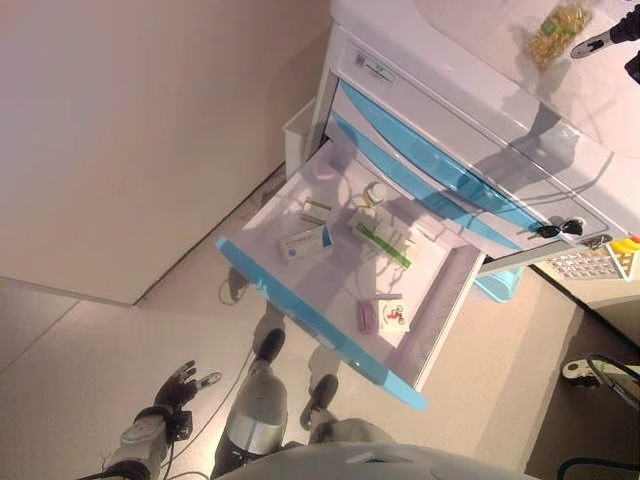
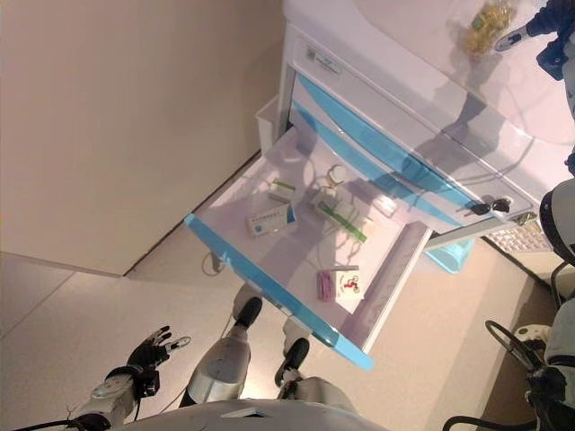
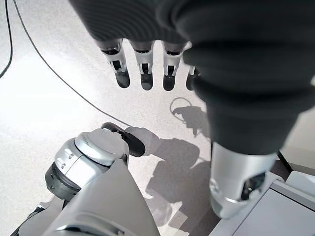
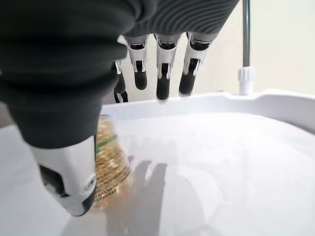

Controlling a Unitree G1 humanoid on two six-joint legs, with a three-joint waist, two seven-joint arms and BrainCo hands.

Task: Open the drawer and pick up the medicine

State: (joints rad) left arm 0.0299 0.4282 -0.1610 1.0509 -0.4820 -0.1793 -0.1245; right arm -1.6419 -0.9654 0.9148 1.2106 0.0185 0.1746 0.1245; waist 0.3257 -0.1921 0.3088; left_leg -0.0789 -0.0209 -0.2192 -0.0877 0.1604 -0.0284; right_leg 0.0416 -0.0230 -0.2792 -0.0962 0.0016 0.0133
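The white cart's lower drawer (image 1: 318, 318) with a blue front stands pulled open. In it lie a white-and-blue box (image 1: 305, 243), a green-and-white box (image 1: 383, 243), a small box (image 1: 316, 211) and a pink-and-white box (image 1: 384, 315). A clear bag of yellow pills (image 1: 558, 28) lies on the cart's top (image 1: 470, 40). My right hand (image 1: 598, 42) hovers just beside the bag, fingers straight. In the right wrist view the bag (image 4: 110, 167) sits by my thumb (image 4: 69, 182), not gripped. My left hand (image 1: 180, 385) hangs open low near the floor, far from the drawer; its fingers (image 3: 142, 73) are straight.
The closed blue-fronted drawers (image 1: 440, 170) sit behind the open one. Keys (image 1: 555, 229) hang at the cart's front. A keypad-like item (image 1: 585, 262) and a blue bin (image 1: 497, 285) stand at the right. A white bin (image 1: 298, 135) and a beige wall (image 1: 140, 130) flank the left.
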